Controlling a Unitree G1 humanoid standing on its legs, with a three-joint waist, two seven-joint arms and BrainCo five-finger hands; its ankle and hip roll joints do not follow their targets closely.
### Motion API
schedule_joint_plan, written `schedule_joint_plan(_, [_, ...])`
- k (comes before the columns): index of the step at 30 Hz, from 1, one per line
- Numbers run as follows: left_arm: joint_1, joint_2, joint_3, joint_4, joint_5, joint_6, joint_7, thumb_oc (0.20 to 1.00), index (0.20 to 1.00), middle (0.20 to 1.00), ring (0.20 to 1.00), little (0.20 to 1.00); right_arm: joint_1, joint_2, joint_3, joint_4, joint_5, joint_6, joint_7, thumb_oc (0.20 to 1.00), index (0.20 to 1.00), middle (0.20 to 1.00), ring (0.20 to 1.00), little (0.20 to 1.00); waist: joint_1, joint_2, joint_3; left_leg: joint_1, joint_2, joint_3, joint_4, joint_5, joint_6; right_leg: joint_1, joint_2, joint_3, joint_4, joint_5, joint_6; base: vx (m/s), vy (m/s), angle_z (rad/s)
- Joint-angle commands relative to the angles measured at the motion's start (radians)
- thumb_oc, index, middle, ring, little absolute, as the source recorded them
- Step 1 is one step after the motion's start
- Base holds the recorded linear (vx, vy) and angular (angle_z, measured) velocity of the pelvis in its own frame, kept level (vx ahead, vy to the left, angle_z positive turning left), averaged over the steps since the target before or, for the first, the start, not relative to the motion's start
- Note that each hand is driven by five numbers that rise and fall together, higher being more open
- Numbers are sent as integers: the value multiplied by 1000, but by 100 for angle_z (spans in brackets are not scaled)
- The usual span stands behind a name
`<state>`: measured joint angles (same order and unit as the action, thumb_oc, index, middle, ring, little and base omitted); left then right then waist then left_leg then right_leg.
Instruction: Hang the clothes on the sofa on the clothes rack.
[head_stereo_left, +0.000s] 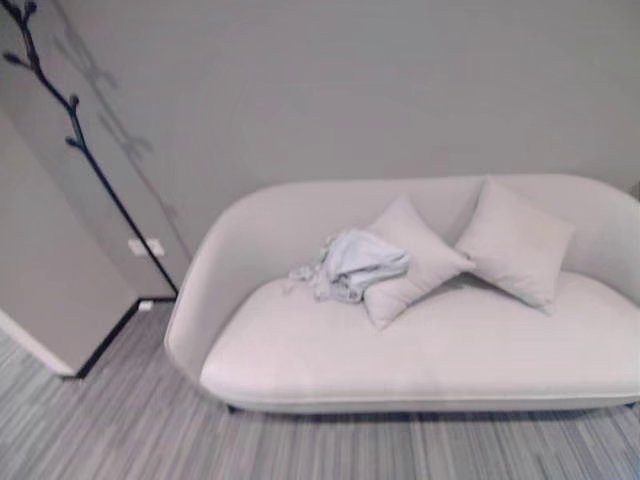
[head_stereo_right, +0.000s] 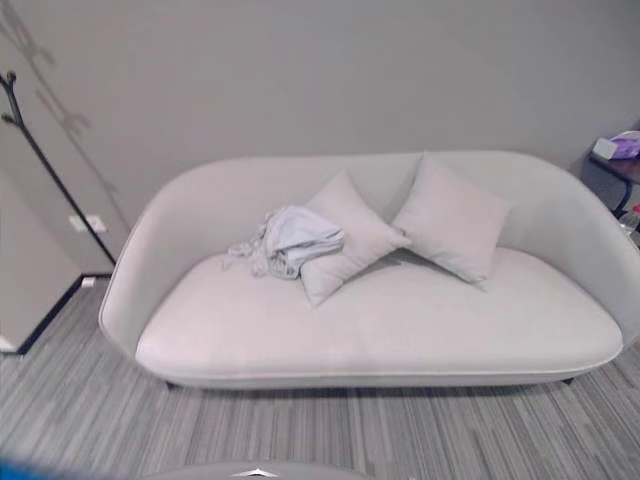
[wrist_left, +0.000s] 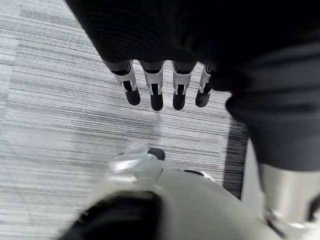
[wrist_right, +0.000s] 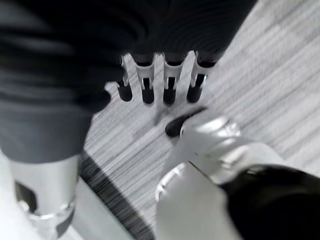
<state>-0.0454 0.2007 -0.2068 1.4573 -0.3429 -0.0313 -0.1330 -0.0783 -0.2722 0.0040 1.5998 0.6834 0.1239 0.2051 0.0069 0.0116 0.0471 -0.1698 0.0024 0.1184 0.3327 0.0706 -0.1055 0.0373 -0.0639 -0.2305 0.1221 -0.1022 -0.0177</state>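
A crumpled pale blue garment (head_stereo_left: 350, 265) lies on the seat of a cream sofa (head_stereo_left: 400, 355), left of centre and leaning on a cushion. A black clothes rack (head_stereo_left: 75, 130) with short pegs stands against the wall to the left of the sofa. My left hand (wrist_left: 156, 92) hangs over the striped grey carpet, fingers straight and holding nothing. My right hand (wrist_right: 169, 87) hangs the same way over the carpet, fingers relaxed and bare. Both hands are well away from the garment.
Two cream cushions (head_stereo_left: 415, 260) (head_stereo_left: 515, 240) rest against the sofa back, right of the garment. A dark side table (head_stereo_right: 620, 170) with a small box on it stands at the sofa's right end. Grey striped carpet lies in front of the sofa.
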Motion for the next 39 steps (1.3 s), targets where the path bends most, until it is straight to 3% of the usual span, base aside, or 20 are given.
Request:
schedule_joint_plan(1, [-20, -61, 39, -4, -140, 5, 11, 1000, 1000, 1000, 1000, 1000, -62, -26, -12, 62, -30, 8, 7, 1000, 1000, 1000, 1000, 1000, 9, -19, 45, -2, 98, -40, -37, -52, 1, 103, -32, -25, -205, 97, 52, 94, 98, 14])
schedule_joint_plan(2, [-20, -61, 39, -4, -140, 5, 11, 1000, 1000, 1000, 1000, 1000, -62, -26, -12, 62, -30, 8, 7, 1000, 1000, 1000, 1000, 1000, 9, -19, 45, -1, 97, -39, -38, -51, 1, 104, -32, -25, -205, 97, 53, 205, 132, 16])
schedule_joint_plan(3, [-13, -67, 75, -6, -208, 4, 10, 1000, 1000, 1000, 1000, 1000, -64, -30, -13, 59, -33, 14, 8, 1000, 1000, 1000, 1000, 1000, 18, -20, 39, 11, 157, -43, -166, -18, 6, 110, -42, -27, -208, 85, 72, 160, 96, 18])
schedule_joint_plan(4, [-12, -68, 75, -6, -209, 4, 10, 1000, 1000, 1000, 1000, 1000, -64, -31, -12, 59, -33, 15, 8, 1000, 1000, 1000, 1000, 1000, 20, -21, 41, 21, 156, -39, -179, -12, 5, 113, -43, -25, -209, 85, 71, 331, 230, 18])
schedule_joint_plan(5, [-7, -75, 97, -2, -263, 2, 19, 1000, 1000, 1000, 1000, 1000, -61, -34, -16, 56, -29, 15, 4, 1000, 1000, 1000, 1000, 1000, 29, -6, 40, 17, 203, -51, -347, 70, -9, 123, -41, -19, -206, 62, 82, 252, 209, 23])
schedule_joint_plan(6, [-8, -80, 106, 2, -289, 3, 29, 1000, 1000, 1000, 1000, 1000, -65, -39, -21, 54, -23, 13, -4, 1000, 1000, 1000, 1000, 1000, 35, 1, 42, -5, 220, -60, -416, 90, -19, 134, -48, -14, -204, 46, 87, 250, 210, 25])
schedule_joint_plan(10, [-6, -91, 131, 28, -322, 11, 41, 1000, 1000, 1000, 1000, 1000, -62, -42, -43, 60, -33, 16, -11, 1000, 1000, 1000, 1000, 1000, 35, 16, 34, -60, 259, -17, -420, 83, -40, 177, -72, -17, -191, 14, 105, 322, 255, 31])
schedule_joint_plan(11, [6, -83, 146, 34, -318, 14, 41, 1000, 1000, 1000, 1000, 1000, -51, -44, -65, 70, -53, 19, -12, 1000, 1000, 1000, 1000, 1000, 43, 21, 10, -40, 248, -3, -419, 137, -46, 209, -99, -12, -182, 14, 121, 605, 390, 15])
schedule_joint_plan(12, [7, -77, 146, 36, -308, 9, 39, 1000, 1000, 1000, 1000, 1000, -45, -43, -71, 77, -59, 20, -13, 1000, 1000, 1000, 1000, 1000, 47, 13, 6, -43, 235, -3, -393, 139, -39, 221, -122, -8, -176, 19, 128, 628, 405, -10])
schedule_joint_plan(16, [-14, -40, 103, 19, -186, -4, 32, 1000, 1000, 1000, 1000, 1000, -41, -4, -43, 69, -101, 26, 17, 1000, 1000, 1000, 1000, 1000, 58, -37, -16, -70, 157, 21, -262, 67, 7, 211, -220, 0, -118, 111, 159, 349, 245, -21])
schedule_joint_plan(17, [-14, -40, 103, 19, -185, -4, 32, 1000, 1000, 1000, 1000, 1000, -41, -4, -44, 69, -101, 26, 17, 1000, 1000, 1000, 1000, 1000, 58, -37, -18, -73, 157, 21, -262, 68, 8, 208, -220, 0, -119, 113, 160, 289, 270, -21])
schedule_joint_plan(18, [-23, -29, 72, 13, -132, -10, 34, 1000, 1000, 1000, 1000, 1000, -55, 12, -16, 33, -94, 13, 14, 1000, 1000, 1000, 1000, 1000, 58, -47, -21, -65, 123, 40, -258, 35, 38, 172, -256, 8, -50, 171, 167, 246, 278, -7])
schedule_joint_plan(23, [-43, -15, -22, 18, 20, -8, 37, 1000, 1000, 1000, 1000, 1000, -90, 44, 42, -60, -101, -18, 7, 1000, 1000, 1000, 1000, 1000, 33, -41, 11, 51, 25, 91, -278, -68, 133, 39, -375, -5, 283, 354, 163, 266, 342, -20])
schedule_joint_plan(25, [-44, -8, -26, 18, 36, -7, 35, 1000, 1000, 1000, 1000, 1000, -86, 47, 48, -73, -107, -21, 10, 1000, 1000, 1000, 1000, 1000, 27, -31, 19, 76, 20, 104, -285, -83, 143, 20, -387, -27, 322, 352, 162, 166, 221, -8])
schedule_joint_plan(26, [-40, -6, -27, 18, 45, -6, 36, 1000, 1000, 1000, 1000, 1000, -85, 52, 60, -83, -114, -26, 8, 1000, 1000, 1000, 1000, 1000, 18, -24, 24, 105, 14, 114, -297, -93, 151, -10, -382, -41, 361, 328, 156, 289, 262, 2])
schedule_joint_plan(28, [-34, 2, -22, 17, 61, -14, 37, 1000, 1000, 1000, 1000, 1000, -73, 62, 81, -108, -118, -33, 8, 1000, 1000, 1000, 1000, 1000, -3, -18, 28, 156, 6, 110, -328, -100, 152, -68, -314, -32, 367, 235, 136, 317, 136, -34])
schedule_joint_plan(29, [-33, 7, -19, 23, 71, -15, 35, 1000, 1000, 1000, 1000, 1000, -69, 64, 92, -121, -114, -34, 6, 1000, 1000, 1000, 1000, 1000, -17, -9, 40, 215, 10, 118, -364, -107, 144, -111, -242, -54, 301, 140, 117, 306, 30, -45])
schedule_joint_plan(31, [-40, 7, -29, 27, 89, -15, 34, 1000, 1000, 1000, 1000, 1000, -70, 66, 96, -121, -104, -33, 8, 1000, 1000, 1000, 1000, 1000, -31, -10, 50, 254, 7, 121, -384, -119, 136, -146, -200, -79, 183, 134, 124, 258, -30, -21])
schedule_joint_plan(34, [-48, 2, -34, 20, 103, -20, 37, 1000, 1000, 1000, 1000, 1000, -70, 70, 100, -122, -86, -32, 13, 1000, 1000, 1000, 1000, 1000, -50, -18, 58, 303, 1, 114, -394, -145, 128, -157, -146, -49, 11, 174, 148, 218, -63, -8])
schedule_joint_plan(39, [-46, -12, -48, 9, 115, -29, 33, 1000, 1000, 1000, 1000, 1000, -57, 77, 94, -119, -64, -26, 16, 1000, 1000, 1000, 1000, 1000, -68, -33, 56, 333, -15, 110, -404, -146, 127, -181, -133, -27, -86, 253, 160, 158, -71, 11])
